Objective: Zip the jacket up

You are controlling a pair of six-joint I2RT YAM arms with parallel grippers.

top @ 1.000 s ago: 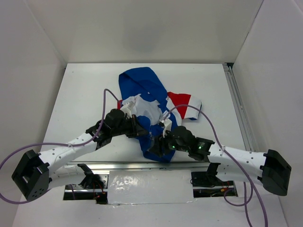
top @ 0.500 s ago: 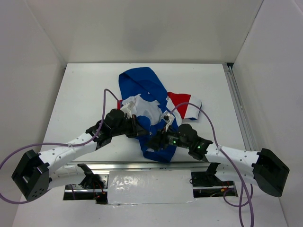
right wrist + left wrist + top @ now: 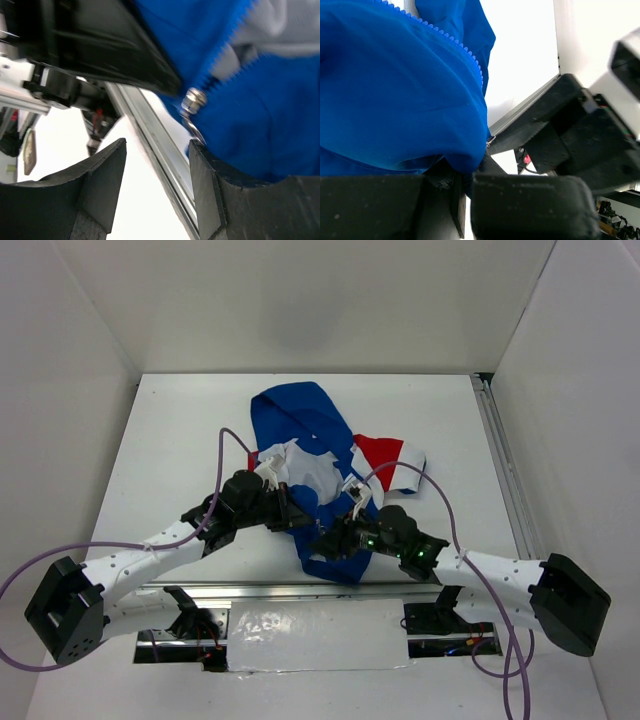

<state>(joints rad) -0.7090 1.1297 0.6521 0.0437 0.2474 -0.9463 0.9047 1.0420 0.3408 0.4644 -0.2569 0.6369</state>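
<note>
From above, the crumpled royal-blue fabric jacket lies mid-table between my arms. Left wrist: my left gripper is pinched tight on a soft blue fold below the toothed zipper edge. Right wrist: my right gripper gapes wide, holding nothing, beside the round metal slider.

Blue jacket fold between black fingers; zipper teeth along its edge

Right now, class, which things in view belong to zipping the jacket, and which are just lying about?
Belong: jacket; zip slider; left fingers, pinching the blue cloth; right fingers, open beside the slider.
Just there: table; purple cables; metal rail.
</note>
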